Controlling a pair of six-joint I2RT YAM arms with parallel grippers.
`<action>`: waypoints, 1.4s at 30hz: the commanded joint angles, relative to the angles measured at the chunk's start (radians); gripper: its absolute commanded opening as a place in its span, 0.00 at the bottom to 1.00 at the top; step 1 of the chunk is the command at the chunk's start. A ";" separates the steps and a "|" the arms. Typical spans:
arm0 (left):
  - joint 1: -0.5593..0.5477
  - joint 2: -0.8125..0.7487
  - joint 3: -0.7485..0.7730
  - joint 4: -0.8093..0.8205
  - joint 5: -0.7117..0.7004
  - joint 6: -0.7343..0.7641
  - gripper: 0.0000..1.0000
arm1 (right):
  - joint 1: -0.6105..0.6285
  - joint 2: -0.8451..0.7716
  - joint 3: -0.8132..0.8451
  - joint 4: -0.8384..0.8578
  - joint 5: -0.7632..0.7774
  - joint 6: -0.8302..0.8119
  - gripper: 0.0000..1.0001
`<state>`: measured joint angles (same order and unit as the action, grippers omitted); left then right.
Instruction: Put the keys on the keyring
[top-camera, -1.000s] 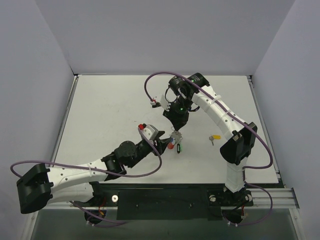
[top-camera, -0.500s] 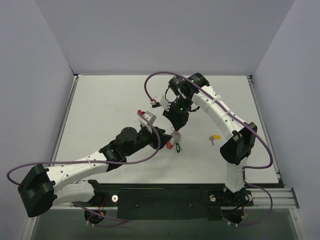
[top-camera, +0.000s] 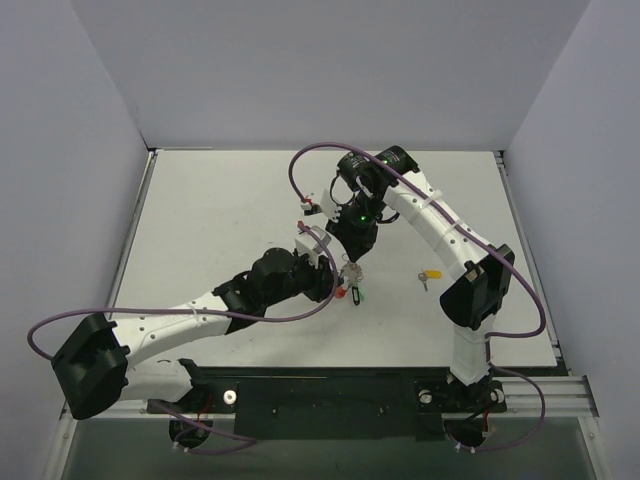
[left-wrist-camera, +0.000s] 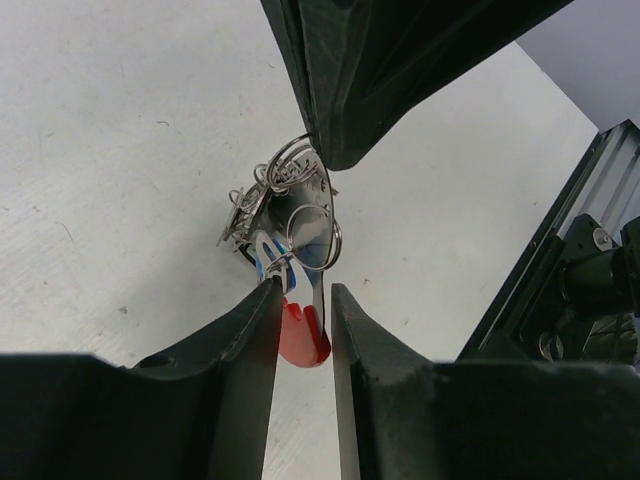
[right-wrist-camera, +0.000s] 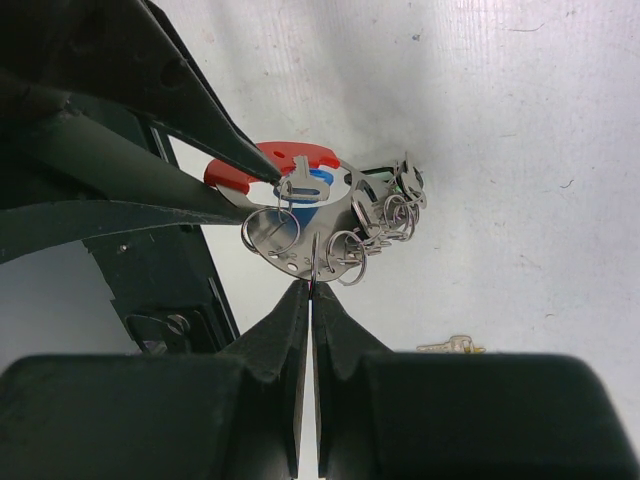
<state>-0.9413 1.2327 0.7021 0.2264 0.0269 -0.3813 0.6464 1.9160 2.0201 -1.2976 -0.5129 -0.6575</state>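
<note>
Top camera sits high behind the bases (top-camera: 462, 400), looking down and forward, far enough back to take in the whole table (top-camera: 220, 210). Left wrist camera peers out along its own fingers (left-wrist-camera: 240, 350), pressed right up close on the keyring (left-wrist-camera: 300, 335). Right wrist camera stares along its fingers (right-wrist-camera: 270, 340) from the opposite side, just as tight. All three views share that keyring, mid-table.

Left hand (top-camera: 338, 282) and right hand (top-camera: 352, 266) crowd the keyring (top-camera: 347, 286) in the middle, no gap between them. The surface (top-camera: 220, 210) is wide open left and back; a yellow key (top-camera: 430, 273) sits by the right arm (top-camera: 440, 232).
</note>
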 joint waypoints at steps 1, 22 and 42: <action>-0.004 0.008 0.066 0.001 0.028 0.016 0.34 | -0.008 -0.012 -0.001 -0.132 -0.022 0.006 0.00; -0.086 0.002 0.096 -0.013 -0.151 0.058 0.00 | -0.008 -0.008 -0.012 -0.127 -0.021 0.012 0.00; -0.113 -0.065 0.051 0.028 -0.285 -0.024 0.00 | -0.016 -0.023 -0.070 -0.049 -0.049 0.078 0.00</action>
<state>-1.0550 1.2015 0.7315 0.1532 -0.2119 -0.3473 0.6353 1.9156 1.9564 -1.2919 -0.5438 -0.6147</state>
